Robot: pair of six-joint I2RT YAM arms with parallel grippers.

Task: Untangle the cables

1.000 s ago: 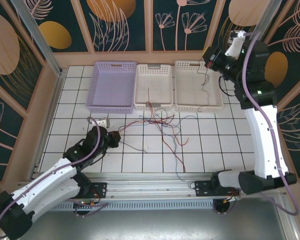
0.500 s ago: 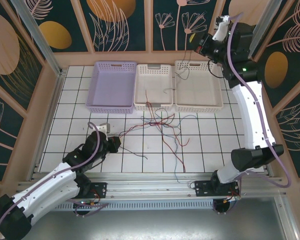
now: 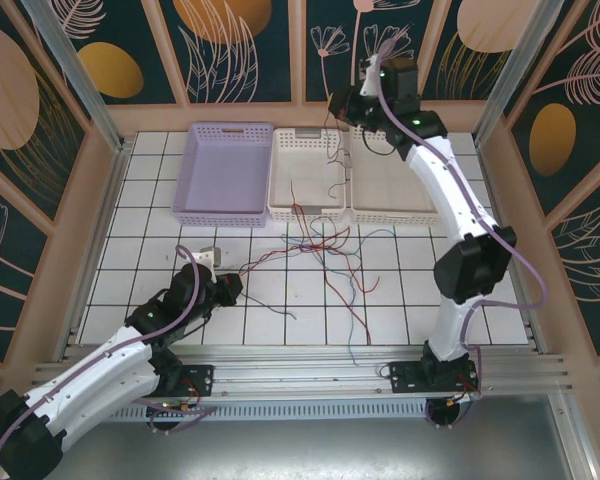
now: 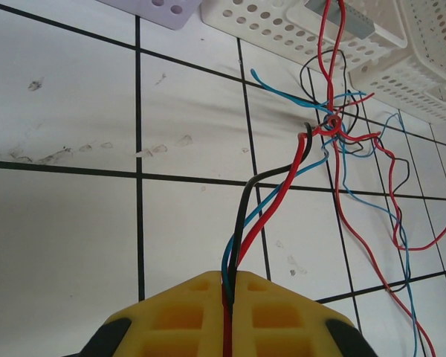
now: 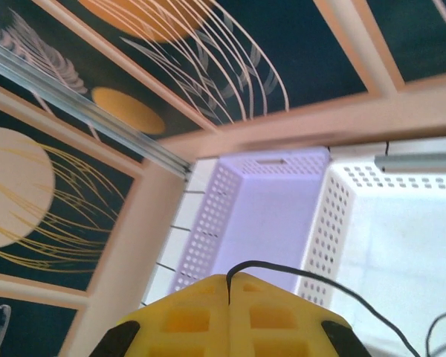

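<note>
I hold the left pincer (image 4: 230, 281) shut on red, black and blue ends low on the worktop (image 4: 59, 223), I think as an anchor, while the right pincer (image 5: 229, 280), shut on one black cable (image 5: 305, 275), stands high over the white basket (image 3: 305, 213) to pull it from the tangled cables (image 3: 325, 250) lying in front.

No lettering, number, brand or sign can be read anywhere in these views.

we log: left hand (image 4: 229, 280) pinched on red, blue, black cables (image 4: 331, 126) | tangle beside white basket (image 4: 282, 33) | tiled table (image 4: 67, 223)
</note>
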